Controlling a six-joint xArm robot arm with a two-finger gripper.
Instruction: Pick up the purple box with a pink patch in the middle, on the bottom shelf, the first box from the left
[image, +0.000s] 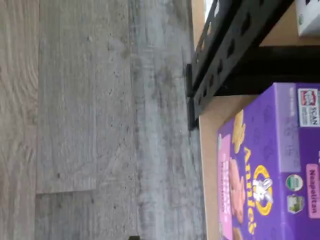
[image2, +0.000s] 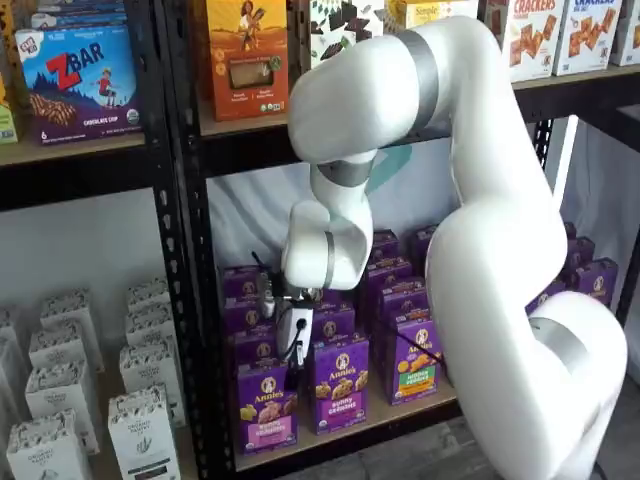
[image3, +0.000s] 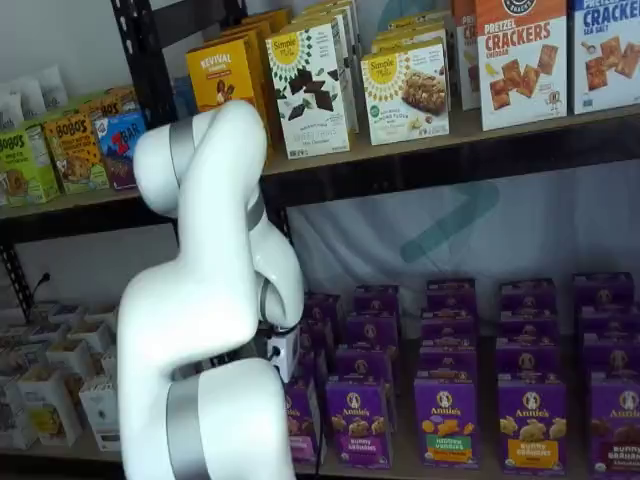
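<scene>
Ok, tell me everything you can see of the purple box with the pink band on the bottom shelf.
The purple box is an upright cardboard-looking Annie's carton with a round white logo, pale snack pieces pictured and a pink band across its lower front. It stands at the front of the bottom shelf, leftmost in the front row, beside a like carton with a purple band, more purple cartons behind it. The wrist view shows its top panel reading Neapolitan. The gripper hangs just beside it; no contact shows.
</scene>
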